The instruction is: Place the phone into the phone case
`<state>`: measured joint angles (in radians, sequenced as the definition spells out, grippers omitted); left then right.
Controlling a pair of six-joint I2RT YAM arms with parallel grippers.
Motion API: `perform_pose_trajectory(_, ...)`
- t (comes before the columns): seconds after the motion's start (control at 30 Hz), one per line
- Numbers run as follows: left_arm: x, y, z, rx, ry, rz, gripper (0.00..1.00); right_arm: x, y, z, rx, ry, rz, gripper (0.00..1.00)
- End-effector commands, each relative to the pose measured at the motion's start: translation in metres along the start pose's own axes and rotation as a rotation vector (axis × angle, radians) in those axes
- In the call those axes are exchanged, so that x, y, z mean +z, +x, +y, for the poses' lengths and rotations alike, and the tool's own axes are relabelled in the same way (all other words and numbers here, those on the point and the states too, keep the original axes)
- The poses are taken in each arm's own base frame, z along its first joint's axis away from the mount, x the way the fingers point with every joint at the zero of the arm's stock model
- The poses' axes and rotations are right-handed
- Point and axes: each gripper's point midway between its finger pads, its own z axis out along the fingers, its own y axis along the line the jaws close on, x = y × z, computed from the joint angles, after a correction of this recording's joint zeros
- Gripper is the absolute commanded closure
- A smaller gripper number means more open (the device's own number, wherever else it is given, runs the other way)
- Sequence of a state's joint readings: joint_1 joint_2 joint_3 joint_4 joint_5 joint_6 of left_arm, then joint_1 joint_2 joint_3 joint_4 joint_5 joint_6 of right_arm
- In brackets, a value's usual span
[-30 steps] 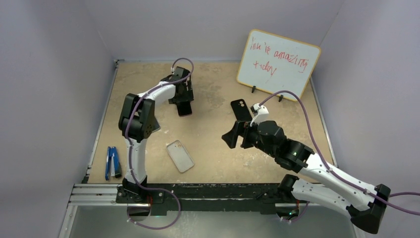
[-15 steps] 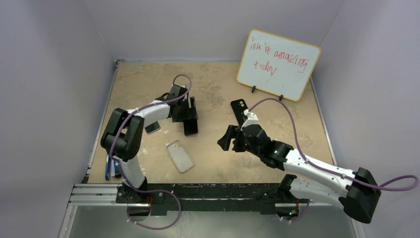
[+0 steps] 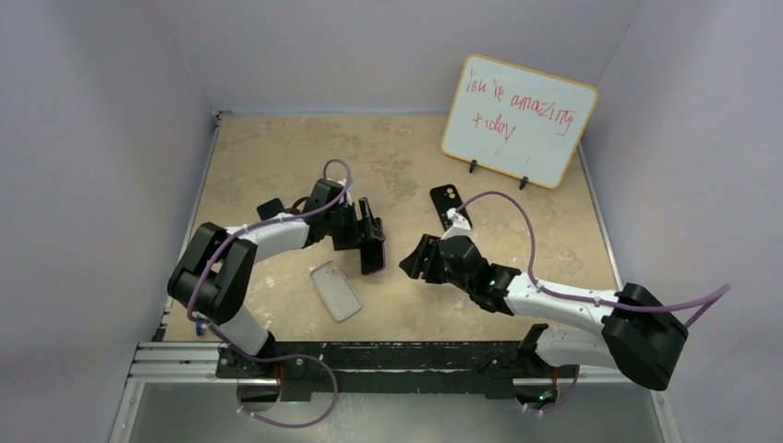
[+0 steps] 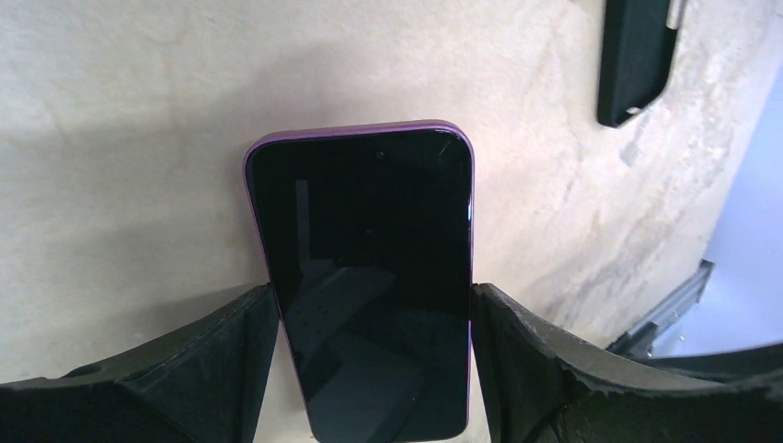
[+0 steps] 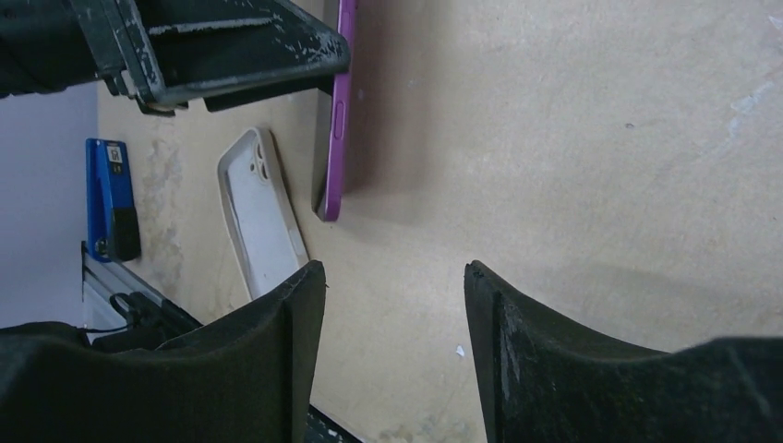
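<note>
My left gripper [image 3: 367, 236] is shut on a purple phone [image 3: 373, 249] with a dark screen, held by its long edges above the table; the left wrist view shows the phone [image 4: 365, 277] between both fingers. A clear white phone case [image 3: 335, 290] lies flat on the table, below and left of the phone; it also shows in the right wrist view [image 5: 261, 212] beside the phone's purple edge [image 5: 334, 120]. My right gripper [image 3: 415, 261] is open and empty, just right of the phone, low over the table.
A black phone case [image 3: 450, 205] lies behind the right gripper and shows in the left wrist view [image 4: 635, 57]. A blue stapler [image 3: 198, 318] sits at the left edge. A whiteboard [image 3: 517, 120] stands at the back right. A small dark object [image 3: 270, 209] lies behind the left arm.
My left gripper has carried the phone toward my base and right toward the table's middle. My right gripper has moved left and lower, closer to the phone.
</note>
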<state>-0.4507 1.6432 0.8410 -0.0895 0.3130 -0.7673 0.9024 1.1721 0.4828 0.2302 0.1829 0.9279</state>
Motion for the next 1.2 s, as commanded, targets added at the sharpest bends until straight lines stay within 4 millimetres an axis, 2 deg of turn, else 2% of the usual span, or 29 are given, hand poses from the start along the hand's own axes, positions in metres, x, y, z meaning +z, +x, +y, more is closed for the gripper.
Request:
perform_pose_trajectory(0.0, -0.019, -0.01, -0.051, 0.016, 0.195, -0.058, 0.5, 0.008, -0.023, 0.032, 0.025, -0.091, -0.074, 0.42)
perform_pose_trajectory(0.33, -0.024, 0.007, -0.057, 0.015, 0.248, -0.045, 0.52, 0.033, -0.004, 0.04, 0.038, -0.119, 0.013, 0.49)
perform_pose_trajectory(0.5, -0.023, 0.011, -0.057, 0.018, 0.251, -0.045, 0.53, 0.038, -0.001, 0.04, 0.041, -0.116, 0.027, 0.5)
perform_pose_trajectory(0.67, -0.022, 0.013, -0.057, 0.013, 0.262, -0.048, 0.53, 0.042, 0.002, 0.038, 0.059, -0.103, 0.035, 0.46)
perform_pose_trajectory(0.77, -0.022, 0.016, -0.059, 0.01, 0.272, -0.044, 0.53, 0.045, 0.006, 0.036, 0.066, -0.098, 0.052, 0.5)
perform_pose_trajectory(0.93, -0.024, 0.02, -0.062, 0.015, 0.286, -0.041, 0.53, 0.049, 0.012, 0.036, 0.065, -0.104, 0.072, 0.62)
perform_pose_trajectory(0.97, -0.025, 0.02, -0.063, 0.018, 0.29, -0.041, 0.53, 0.049, 0.012, 0.036, 0.065, -0.104, 0.075, 0.68)
perform_pose_trajectory(1.1, -0.031, 0.02, -0.065, 0.025, 0.294, -0.055, 0.5, 0.047, 0.012, 0.037, 0.06, -0.11, 0.076, 1.0)
perform_pose_trajectory(1.17, -0.035, 0.018, -0.065, 0.031, 0.285, -0.066, 0.45, 0.046, 0.01, 0.035, 0.063, -0.105, 0.066, 1.0)
